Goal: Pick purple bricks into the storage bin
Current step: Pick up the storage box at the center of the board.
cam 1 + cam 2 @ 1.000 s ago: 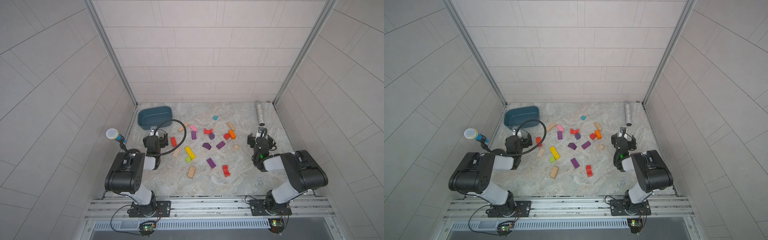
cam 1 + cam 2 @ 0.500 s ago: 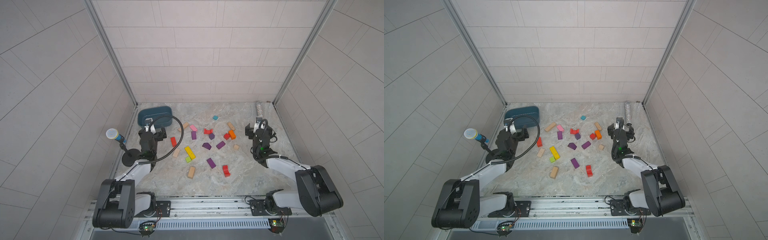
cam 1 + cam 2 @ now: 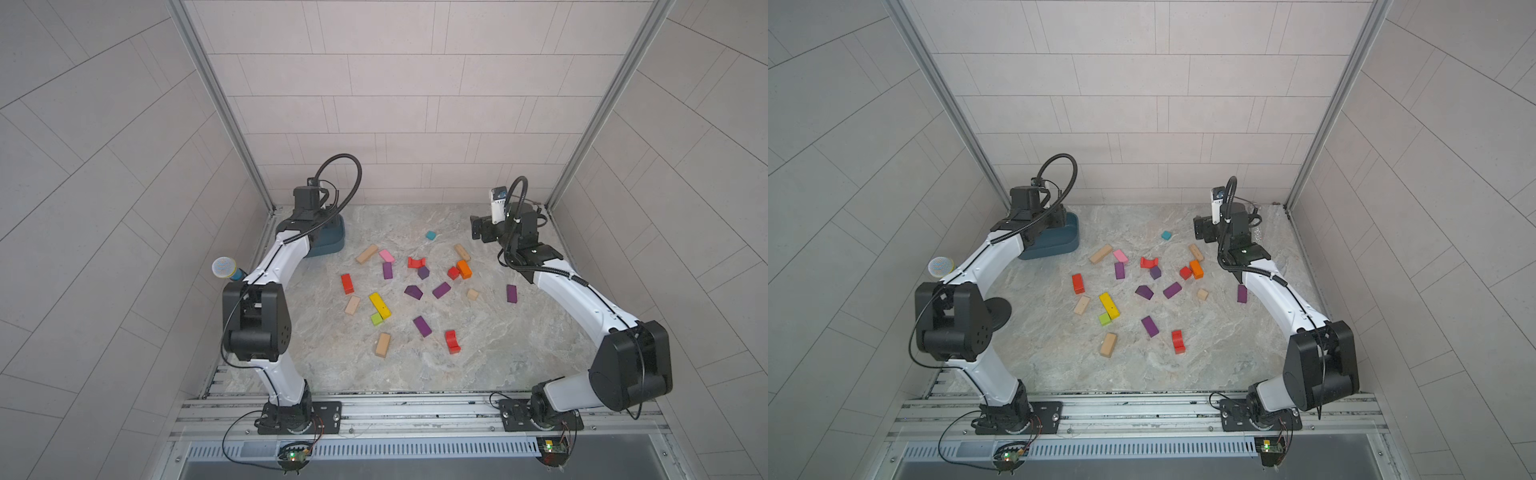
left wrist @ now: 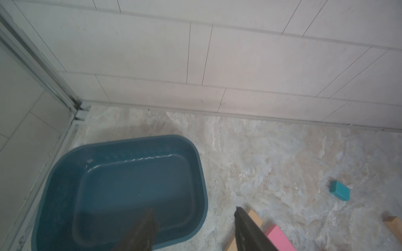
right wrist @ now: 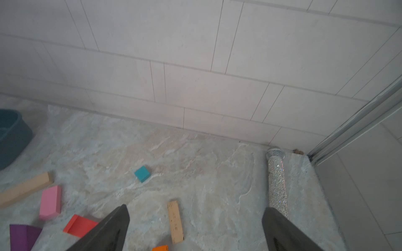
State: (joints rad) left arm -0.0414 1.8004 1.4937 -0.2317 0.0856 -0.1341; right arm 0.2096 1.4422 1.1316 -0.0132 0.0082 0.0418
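Since storage bin (image 4: 139,139), far left on desk (image 3: 478,353), shows empty, nothing done yet: purple bricks (image 3: 441,289) all loose, most ctr desk, one right. Both apart, empty: left claw (image 4: 194,209) over bin edge, right claw (image 5: 196,207) far right.

The left arm (image 3: 286,254) and right arm (image 3: 582,298) now stand unfolded, reaching toward the back wall (image 3: 415,124). The left gripper (image 4: 194,209) hangs over the edge of the bin (image 4: 134,139), jaws narrower than before. A purple brick (image 3: 511,293), earlier hidden, shows beside the right arm.
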